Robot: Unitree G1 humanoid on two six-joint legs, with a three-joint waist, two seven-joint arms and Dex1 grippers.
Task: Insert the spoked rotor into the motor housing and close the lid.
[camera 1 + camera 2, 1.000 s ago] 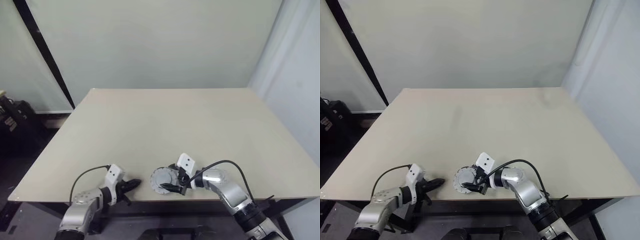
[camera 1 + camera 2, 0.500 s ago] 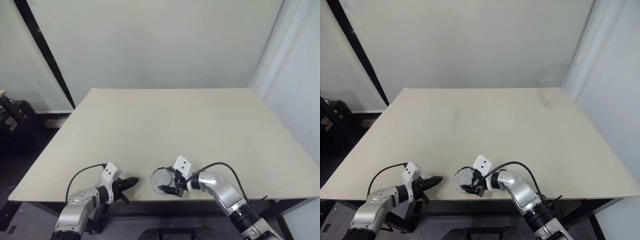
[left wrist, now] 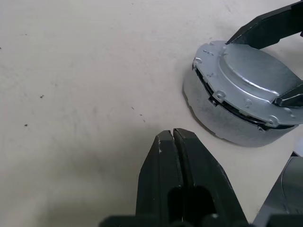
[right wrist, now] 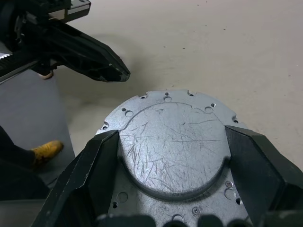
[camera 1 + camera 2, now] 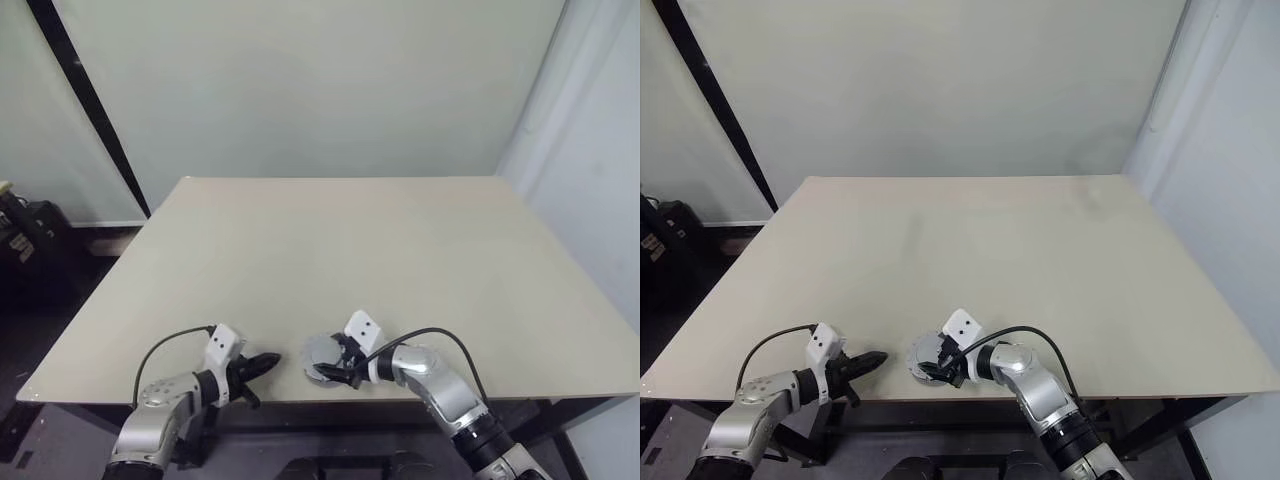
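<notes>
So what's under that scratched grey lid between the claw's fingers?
The lid sits on a grey round housing, with a dark gap showing between them. Anything inside is covered, so it cannot be seen.

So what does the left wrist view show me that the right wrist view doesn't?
Left wrist view alone: the lid seen from the side, sitting tilted on the grey body beneath it, with a dark gap along one edge, and the left gripper shut. Right wrist view alone: the lid's scratched top face, a fingertip of the right gripper on either side of its raised centre, and a yellow shoe on the floor. Both show the lid and the table.
</notes>
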